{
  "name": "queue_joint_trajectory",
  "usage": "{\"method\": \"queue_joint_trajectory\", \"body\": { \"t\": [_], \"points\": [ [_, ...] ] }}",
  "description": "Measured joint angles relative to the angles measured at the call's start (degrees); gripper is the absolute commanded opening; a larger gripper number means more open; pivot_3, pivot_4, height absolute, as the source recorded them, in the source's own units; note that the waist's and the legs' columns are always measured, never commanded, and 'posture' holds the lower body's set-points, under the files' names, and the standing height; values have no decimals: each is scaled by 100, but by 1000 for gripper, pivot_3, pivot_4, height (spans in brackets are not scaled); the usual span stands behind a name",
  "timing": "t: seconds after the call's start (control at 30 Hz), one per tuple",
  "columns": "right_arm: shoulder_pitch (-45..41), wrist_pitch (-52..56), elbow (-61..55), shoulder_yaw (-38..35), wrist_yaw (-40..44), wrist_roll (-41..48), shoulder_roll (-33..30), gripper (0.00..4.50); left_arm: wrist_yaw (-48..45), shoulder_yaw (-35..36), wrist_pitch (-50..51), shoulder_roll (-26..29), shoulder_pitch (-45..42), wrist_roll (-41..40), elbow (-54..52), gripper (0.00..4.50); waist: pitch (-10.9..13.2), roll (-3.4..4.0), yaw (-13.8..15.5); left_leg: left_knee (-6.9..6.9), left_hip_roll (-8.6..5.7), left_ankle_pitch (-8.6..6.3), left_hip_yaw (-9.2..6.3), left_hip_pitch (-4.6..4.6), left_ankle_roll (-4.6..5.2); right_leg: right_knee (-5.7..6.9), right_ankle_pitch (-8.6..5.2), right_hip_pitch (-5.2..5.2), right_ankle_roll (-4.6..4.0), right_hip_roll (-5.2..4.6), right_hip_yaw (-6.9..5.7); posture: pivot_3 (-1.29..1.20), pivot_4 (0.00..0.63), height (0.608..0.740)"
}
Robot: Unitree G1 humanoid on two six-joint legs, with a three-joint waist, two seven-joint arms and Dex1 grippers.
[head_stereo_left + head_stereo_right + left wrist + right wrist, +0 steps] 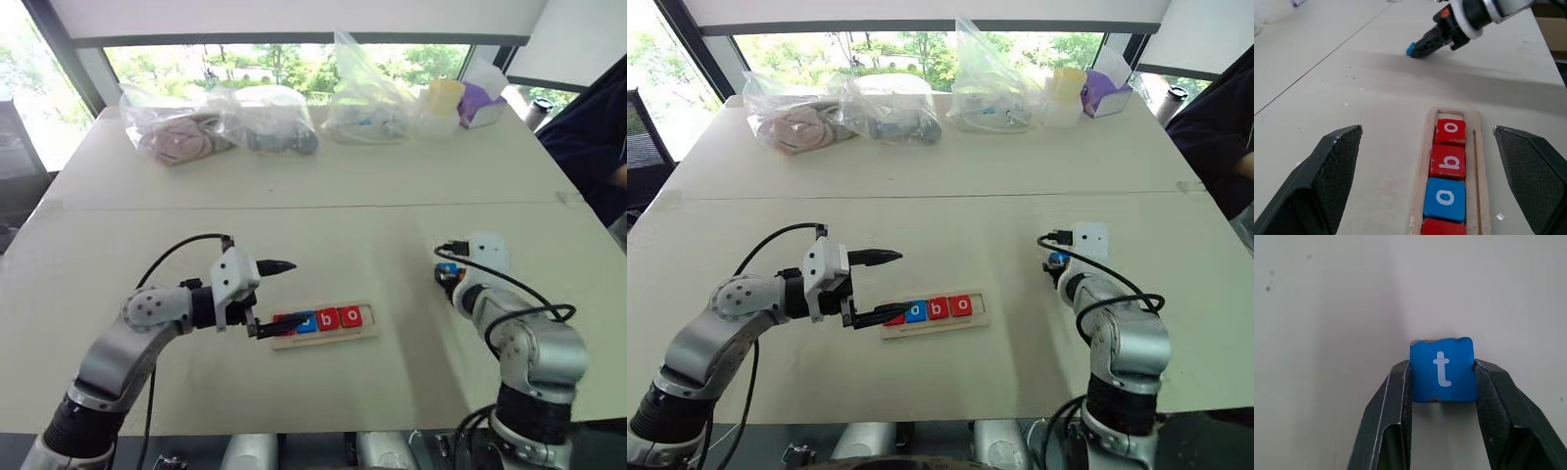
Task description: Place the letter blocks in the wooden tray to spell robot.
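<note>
1. Tray first: the wooden tray (323,338) lies on the desk (323,211) and holds four letter blocks (1447,166), with one space free at its far end.
2. The last one, the blue t block (1442,369), sits well to the right of the tray.
3. The right hand (1442,382) is closed on the t block, squeezing its two sides.
4. The left hand (1430,171) is wide open over the tray's near end, holding nothing.
5. The block looks small, hard and light. Its smooth sides could slip, so a grip on two flat sides looks best.
</note>
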Motion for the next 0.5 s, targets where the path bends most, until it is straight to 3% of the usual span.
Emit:
{"method": "queue_joint_trajectory", "body": {
  "t": [0.2,0.4,0.43,0.5],
  "points": [
    [830,978,-1293,-81,635,598,-478,1157,-8,-8,-65,-10,34,0,1,4500,-1,-1,-8,3,2,0,2,2,0,-4,-9,2,-10,2,0,0,150,740],
    [1019,1068,-1532,-113,834,1121,-626,1157,-59,-23,-94,-57,-34,1,25,4500,-1,-1,-27,5,2,0,4,2,0,-3,-9,1,-10,4,0,0,150,740],
    [1007,1069,-1531,-102,813,1209,-626,2232,-63,-24,-101,-71,-55,1,27,4500,-1,-1,-26,5,2,0,4,1,0,-3,-9,0,-10,4,0,0,150,740],
    [977,1070,-1531,-84,770,1316,-626,3130,-70,-27,-109,-74,-75,2,28,4500,-1,-1,-23,5,1,0,4,-1,0,-4,-10,-1,-8,3,0,0,150,740]
  ]
}}
